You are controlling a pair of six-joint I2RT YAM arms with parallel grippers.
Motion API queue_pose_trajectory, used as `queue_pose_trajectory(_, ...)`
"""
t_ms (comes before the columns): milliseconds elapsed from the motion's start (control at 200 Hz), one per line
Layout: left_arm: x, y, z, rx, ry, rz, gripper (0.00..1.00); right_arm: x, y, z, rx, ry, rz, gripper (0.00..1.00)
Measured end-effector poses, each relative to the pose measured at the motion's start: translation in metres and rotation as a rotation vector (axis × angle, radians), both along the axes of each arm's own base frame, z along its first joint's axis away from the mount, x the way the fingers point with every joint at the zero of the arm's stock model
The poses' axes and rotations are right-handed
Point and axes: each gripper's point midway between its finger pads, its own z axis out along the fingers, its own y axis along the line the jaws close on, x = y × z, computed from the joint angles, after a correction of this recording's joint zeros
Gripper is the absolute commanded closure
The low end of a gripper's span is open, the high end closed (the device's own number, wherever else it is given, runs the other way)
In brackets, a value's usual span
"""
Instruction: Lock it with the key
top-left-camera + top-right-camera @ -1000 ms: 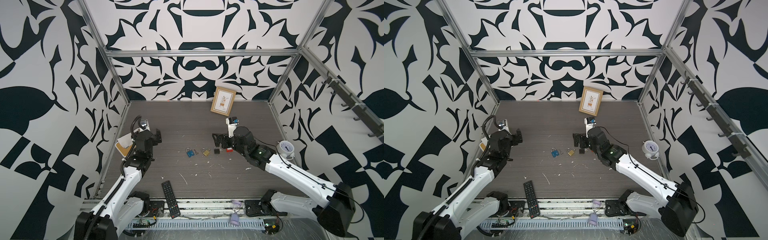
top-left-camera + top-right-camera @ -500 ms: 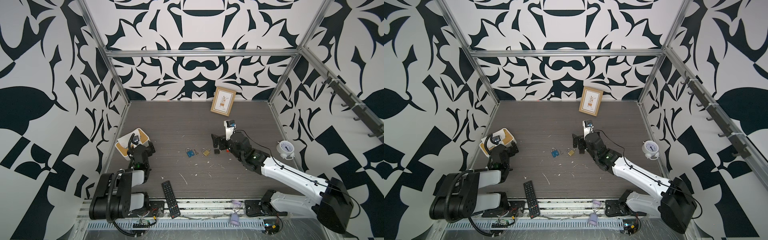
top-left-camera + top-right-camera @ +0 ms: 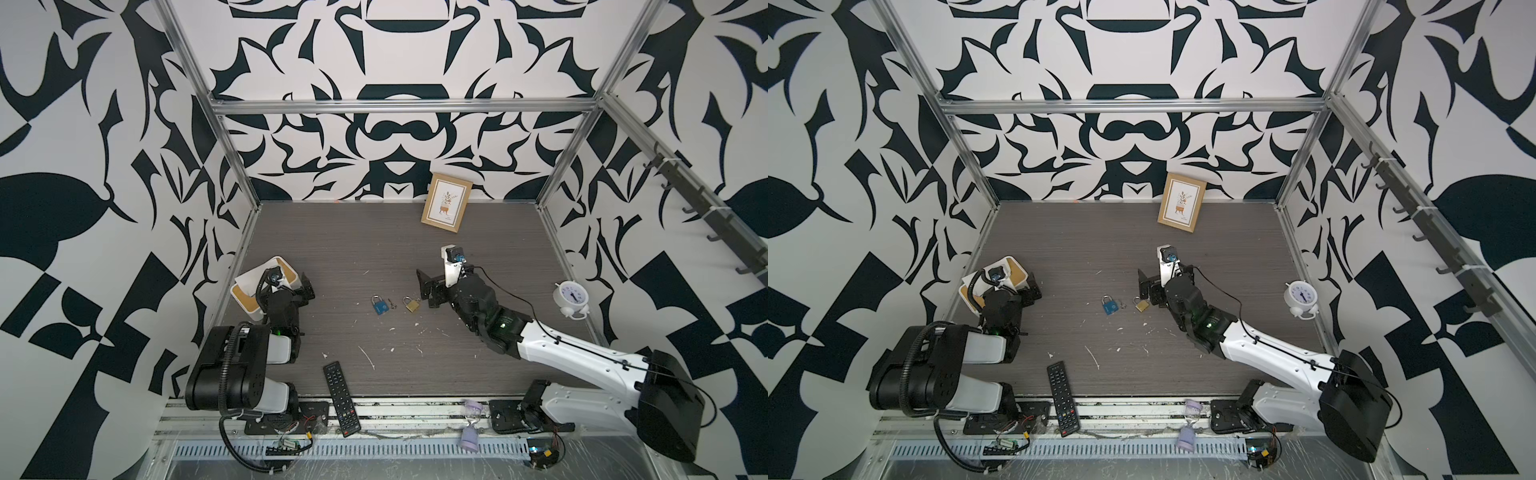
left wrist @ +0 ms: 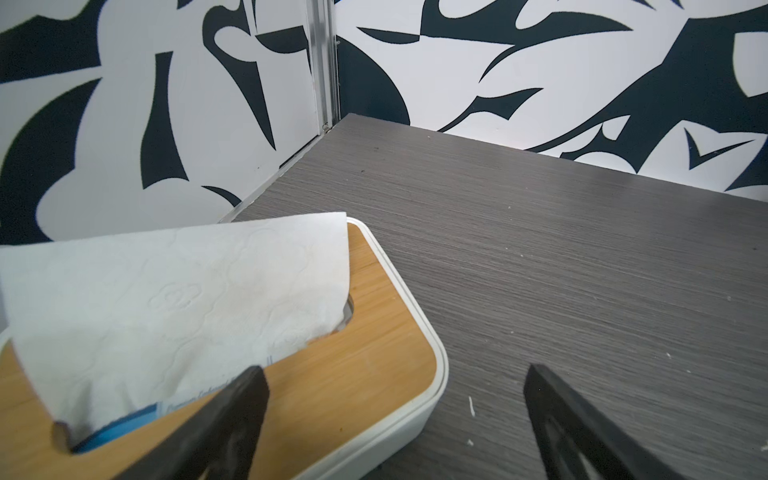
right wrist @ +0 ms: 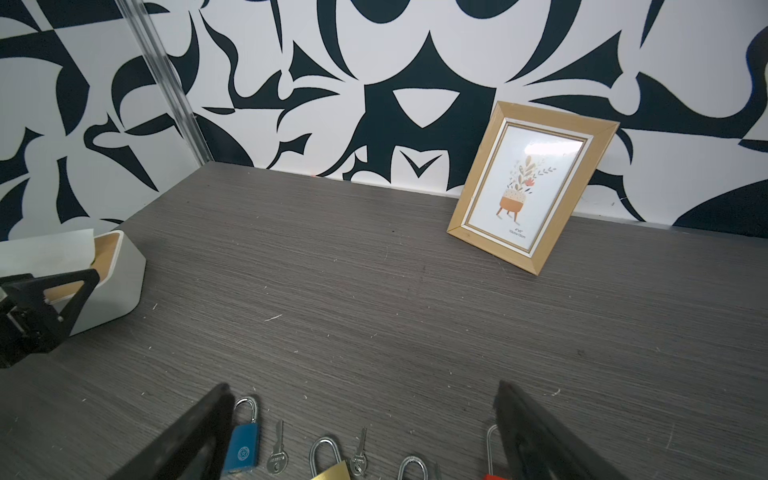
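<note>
On the tabletop point(image 3: 478, 232), in both top views, a blue lock point(image 3: 378, 306) and a brass lock point(image 3: 411, 305) lie side by side near the middle, with a key point(image 3: 392, 304) between them. The right pincer point(image 3: 427, 289) hangs just beside the brass lock, its jaws spread wide and holding nothing. The left pincer point(image 3: 306, 288) sits low at the left edge by the tissue box point(image 3: 245, 293), likewise spread wide and empty, well apart from the locks. Bare room runs behind the locks up to the frame point(image 3: 446, 206) leaning on the back wall. A clock point(image 3: 571, 297) stands near the right edge, and a remote point(image 3: 341, 398) lies across the front edge.

From the left wrist, the fingers point(image 4: 232, 419) stand far apart, one over the box's wooden lid and the other over bare tabletop past its white rim. A tissue point(image 4: 166, 291) stands out of the slot. Open surface reaches to the corner.

From the right wrist, nothing sits between the tips. The blue lock lies by one finger, then come the key, the brass lock, a second key point(image 5: 359, 457) and a shackle point(image 5: 411, 467) cut off by the picture's edge. Ahead, the surface is bare up to the frame.
</note>
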Motion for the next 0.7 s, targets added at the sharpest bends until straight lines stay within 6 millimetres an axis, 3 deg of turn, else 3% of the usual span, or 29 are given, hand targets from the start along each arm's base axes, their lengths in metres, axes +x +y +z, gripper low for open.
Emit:
queue_pose_trajectory(245, -0.004, -0.004, 0.006, -0.001, -0.044, -0.026, 0.01, -0.003, -0.008, 0.007, -0.041, -0.026, -0.024, 0.00)
queue_pose_trajectory(450, -0.010, -0.006, -0.005, 0.007, -0.038, -0.040, 0.01, -0.008, -0.019, 0.015, -0.067, -0.047, -0.065, 0.00)
queue_pose_trajectory(585, -0.007, -0.011, 0.001, 0.014, -0.061, -0.069, 0.01, -0.007, -0.032, -0.002, -0.120, -0.035, -0.119, 0.00)
queue_pose_trajectory(705, 0.012, -0.020, -0.003, 0.025, -0.038, -0.129, 0.01, -0.006, -0.049, -0.025, -0.174, -0.003, -0.160, 0.00)
